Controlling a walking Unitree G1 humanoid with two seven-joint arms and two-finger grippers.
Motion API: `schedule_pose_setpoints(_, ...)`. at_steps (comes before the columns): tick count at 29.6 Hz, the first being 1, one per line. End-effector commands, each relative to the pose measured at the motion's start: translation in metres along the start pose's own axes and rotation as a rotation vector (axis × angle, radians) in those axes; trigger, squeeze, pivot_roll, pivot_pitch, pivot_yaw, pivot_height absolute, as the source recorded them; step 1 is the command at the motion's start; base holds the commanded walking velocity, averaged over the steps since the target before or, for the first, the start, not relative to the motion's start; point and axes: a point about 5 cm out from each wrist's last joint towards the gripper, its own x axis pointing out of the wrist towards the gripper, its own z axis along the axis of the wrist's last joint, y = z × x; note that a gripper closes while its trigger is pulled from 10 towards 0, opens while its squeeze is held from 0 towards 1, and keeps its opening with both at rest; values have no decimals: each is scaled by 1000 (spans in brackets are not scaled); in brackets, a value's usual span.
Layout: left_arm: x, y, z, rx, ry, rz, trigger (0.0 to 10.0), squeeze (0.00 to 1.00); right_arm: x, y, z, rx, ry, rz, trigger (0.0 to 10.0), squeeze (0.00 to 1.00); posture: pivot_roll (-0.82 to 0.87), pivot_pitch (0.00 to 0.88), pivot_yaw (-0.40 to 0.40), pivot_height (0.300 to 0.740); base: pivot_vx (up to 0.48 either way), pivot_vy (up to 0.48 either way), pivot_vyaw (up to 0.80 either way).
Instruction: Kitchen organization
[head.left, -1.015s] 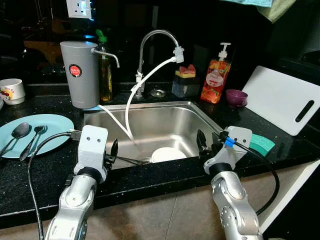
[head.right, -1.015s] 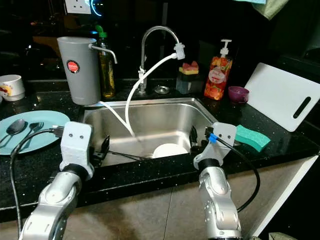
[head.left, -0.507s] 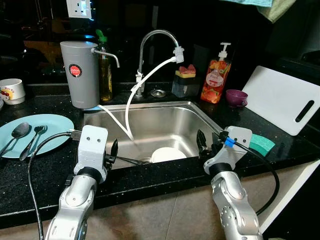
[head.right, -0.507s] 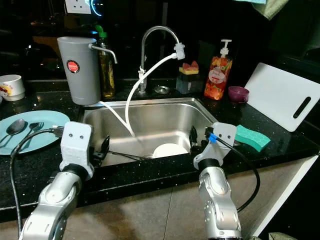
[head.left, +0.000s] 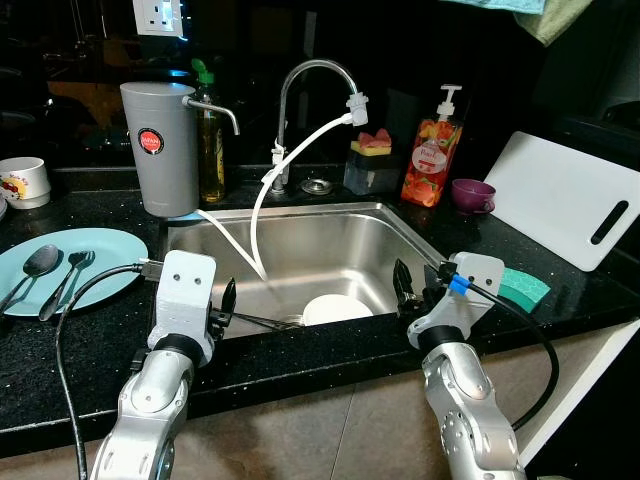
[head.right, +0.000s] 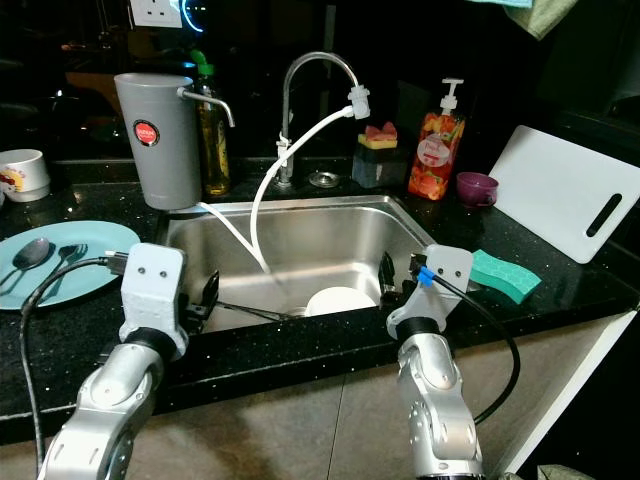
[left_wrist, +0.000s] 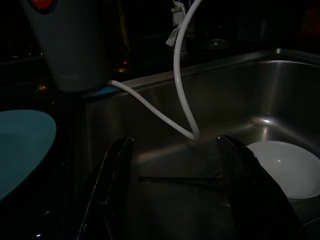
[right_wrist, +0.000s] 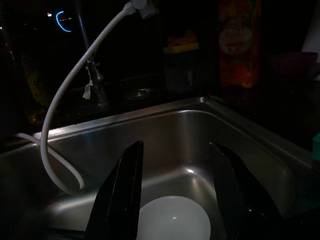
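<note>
A white bowl (head.left: 336, 308) lies in the bottom of the steel sink (head.left: 300, 235), with a thin dark utensil (head.left: 262, 321) beside it toward the left. My left gripper (head.left: 229, 303) hovers open over the sink's front left edge. My right gripper (head.left: 410, 289) stands open at the front right edge, just right of the bowl. Through the wrist views the bowl (left_wrist: 285, 167) (right_wrist: 172, 224) sits beyond the spread fingers (left_wrist: 112, 185) (right_wrist: 125, 187). On the left counter a light blue plate (head.left: 70, 265) holds a spoon and a fork (head.left: 40, 262).
A grey water filter (head.left: 160, 148) with a white hose (head.left: 262, 200) running into the sink stands at back left, a tap (head.left: 300, 110) behind. Soap bottle (head.left: 430, 150), purple cup (head.left: 472, 195), white cutting board (head.left: 565, 200), green sponge (head.left: 523, 288) and a mug (head.left: 22, 182) line the counter.
</note>
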Motion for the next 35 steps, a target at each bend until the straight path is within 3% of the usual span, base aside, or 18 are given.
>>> schedule_pose_setpoints(1,0,-1,-1,10,5,-4,10000,0,1,0,-2,3,13,0,10000,0,195,27,-119,740,0,0,0)
schedule_pose_setpoints(35,0,-1,-2,10,6,-2,10000,0,0,0,-2,4,12,-4,10000,0,194,31,-116,740,0,0,0)
